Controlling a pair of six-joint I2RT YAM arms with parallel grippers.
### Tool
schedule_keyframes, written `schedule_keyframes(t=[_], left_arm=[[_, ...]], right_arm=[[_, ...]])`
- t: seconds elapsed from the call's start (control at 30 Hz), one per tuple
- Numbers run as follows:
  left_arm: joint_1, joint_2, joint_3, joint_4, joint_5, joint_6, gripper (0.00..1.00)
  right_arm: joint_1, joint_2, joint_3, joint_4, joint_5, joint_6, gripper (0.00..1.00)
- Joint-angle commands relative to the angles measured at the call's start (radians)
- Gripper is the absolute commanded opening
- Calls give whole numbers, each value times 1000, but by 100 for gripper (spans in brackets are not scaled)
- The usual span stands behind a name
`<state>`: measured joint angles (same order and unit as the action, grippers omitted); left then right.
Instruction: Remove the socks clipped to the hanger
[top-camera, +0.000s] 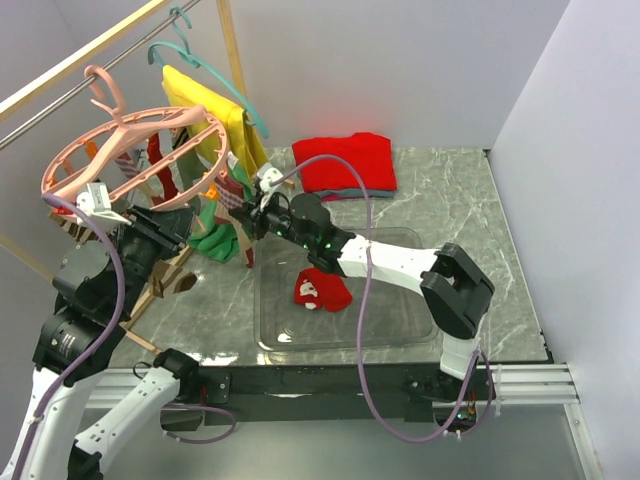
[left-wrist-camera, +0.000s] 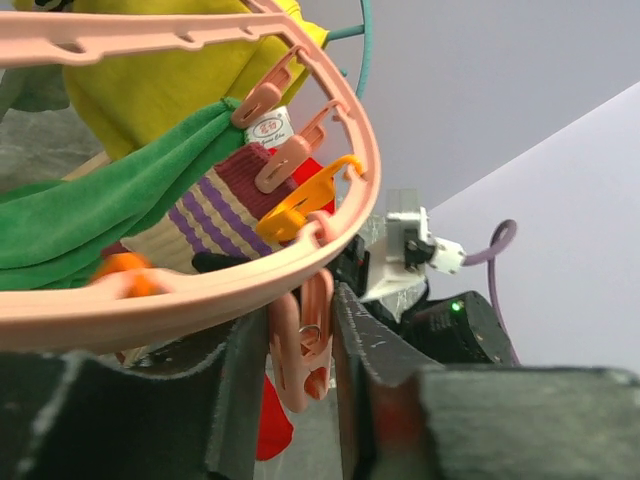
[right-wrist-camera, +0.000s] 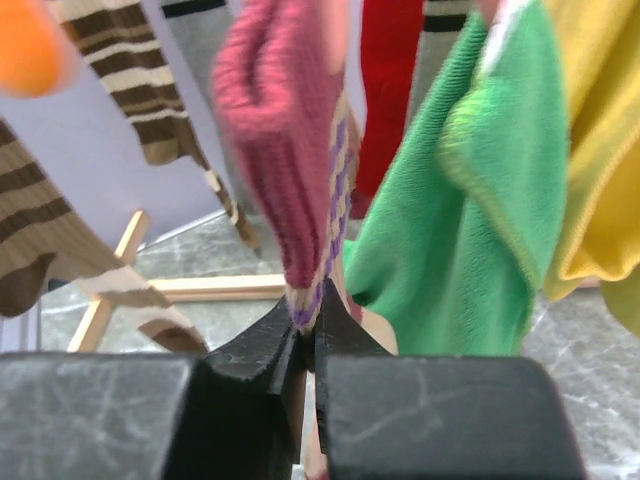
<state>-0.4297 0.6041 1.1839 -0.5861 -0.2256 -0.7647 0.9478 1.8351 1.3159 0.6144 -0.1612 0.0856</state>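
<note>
The pink ring hanger (top-camera: 130, 160) hangs from a rail at the upper left, with several socks clipped under it. My left gripper (left-wrist-camera: 300, 370) is up under the ring's rim (left-wrist-camera: 200, 290), its jaws pressed on both sides of a hanging pink clip (left-wrist-camera: 300, 345). A maroon, tan and purple striped sock (right-wrist-camera: 290, 160) hangs from a clip (left-wrist-camera: 285, 165). My right gripper (right-wrist-camera: 308, 345) is shut on that sock's striped side, and it also shows in the top view (top-camera: 245, 215). A red sock with a white figure (top-camera: 320, 290) lies in the clear bin (top-camera: 400, 330).
A green cloth (right-wrist-camera: 470, 200), a yellow shirt (top-camera: 215, 110) on a teal hanger (top-camera: 200, 60), brown striped socks (right-wrist-camera: 130, 70) and a red sock (right-wrist-camera: 390, 90) hang close by. A wooden rack frame (right-wrist-camera: 200, 288) stands below. A folded red garment (top-camera: 345, 163) lies at the back.
</note>
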Motion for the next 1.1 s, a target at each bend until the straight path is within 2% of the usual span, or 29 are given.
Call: schedule_keyframes(t=[0.0,0.07,0.17,0.2,0.3,0.33,0.43,0.63,0.8,0.97,1.07], left_arm=[[-1,-29,5,-35,8,28,39],[-1,-43,6,-52,8,28,44],[-1,-64,6,-77,40,25,60],[-1,-69,-3,-78,110,33,71],[0,-89,-17,-93,218,50,81],[-1,-96,-20,-103,297,53,83],[0,-119,-10,-153,400,56,83],[-1,-145,20,-185,482,15,80],[-1,-92,74,-265,333,-60,78],[-1,-40,91,-222,229,-142,76],[-1,-14,88,-215,143,-171,73]], right_arm=[[66,-132,-30,-4,48,-41,1],[86,-161,-41,-30,83,-66,0],[124,-195,-75,-64,123,-76,0],[129,-204,-83,-74,126,-76,0],[146,-244,-110,-105,147,-102,0],[151,-263,-119,-113,158,-115,0],[164,-290,-115,-168,195,-115,0],[207,-297,-73,-314,319,-112,0],[282,-319,-86,-352,420,-158,0],[356,-333,-81,-357,610,-233,0],[384,-339,-78,-340,661,-250,0]])
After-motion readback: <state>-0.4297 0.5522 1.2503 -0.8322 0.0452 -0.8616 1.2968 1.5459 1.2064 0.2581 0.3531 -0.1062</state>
